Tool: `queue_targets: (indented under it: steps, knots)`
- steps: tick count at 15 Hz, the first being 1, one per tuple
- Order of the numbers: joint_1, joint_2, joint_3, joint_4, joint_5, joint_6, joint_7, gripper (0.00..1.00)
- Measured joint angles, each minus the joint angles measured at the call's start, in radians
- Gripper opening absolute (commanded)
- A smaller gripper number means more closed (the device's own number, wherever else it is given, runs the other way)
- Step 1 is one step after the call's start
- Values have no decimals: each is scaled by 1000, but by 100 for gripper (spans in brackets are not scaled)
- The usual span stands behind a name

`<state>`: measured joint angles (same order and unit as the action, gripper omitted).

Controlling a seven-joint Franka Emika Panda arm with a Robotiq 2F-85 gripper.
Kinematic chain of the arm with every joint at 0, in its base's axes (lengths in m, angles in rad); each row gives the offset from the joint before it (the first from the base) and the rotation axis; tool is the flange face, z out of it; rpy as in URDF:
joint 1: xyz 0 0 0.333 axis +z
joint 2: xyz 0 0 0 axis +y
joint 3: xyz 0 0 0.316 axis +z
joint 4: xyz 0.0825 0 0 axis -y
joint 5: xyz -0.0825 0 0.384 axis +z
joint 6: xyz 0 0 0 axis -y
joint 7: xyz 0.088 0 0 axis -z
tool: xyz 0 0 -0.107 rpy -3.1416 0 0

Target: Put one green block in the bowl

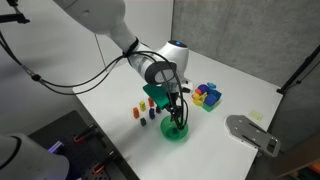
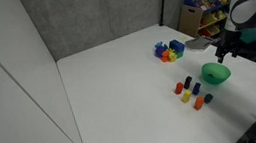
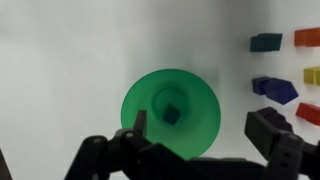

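Directly below the gripper [image 3: 200, 125], the bowl [image 3: 172, 90] is sitting upright on the white table [image 3: 60, 60]. The green block [image 3: 172, 115] is lying inside it, at the centre of its floor. The fingers [image 3: 136, 124] are standing spread wide apart, gripping nothing. In the wrist view they are entering from 6 o'clock, one overlapping the bowl's rim at 8 o'clock and the other standing clear of it at 4 o'clock. In both exterior views the gripper [image 1: 172, 113] [image 2: 228, 51] is hovering just above the bowl [image 1: 176, 133] [image 2: 215, 73]. Several small blocks [image 3: 266, 42] are lying apart from the bowl, between 1 and 3 o'clock in the wrist view. A blue-yellow-orange toy cluster [image 1: 207, 96] is resting on the table, further from the bowl.
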<state>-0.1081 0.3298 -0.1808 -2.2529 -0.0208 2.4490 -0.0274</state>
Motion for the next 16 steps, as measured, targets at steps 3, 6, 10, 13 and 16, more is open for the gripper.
queue_targets:
  steps: [3, 6, 10, 13, 16]
  knots:
    - [6, -131, 21, -67, -19, -127, -5, 100]
    - [13, -266, 44, -103, -25, -272, -10, 100]
    - [20, -453, 74, -102, -24, -464, -43, 100]
    - [32, -586, 85, -102, -24, -526, -69, 100]
    - [41, -688, 93, -106, -24, -527, -75, 100]
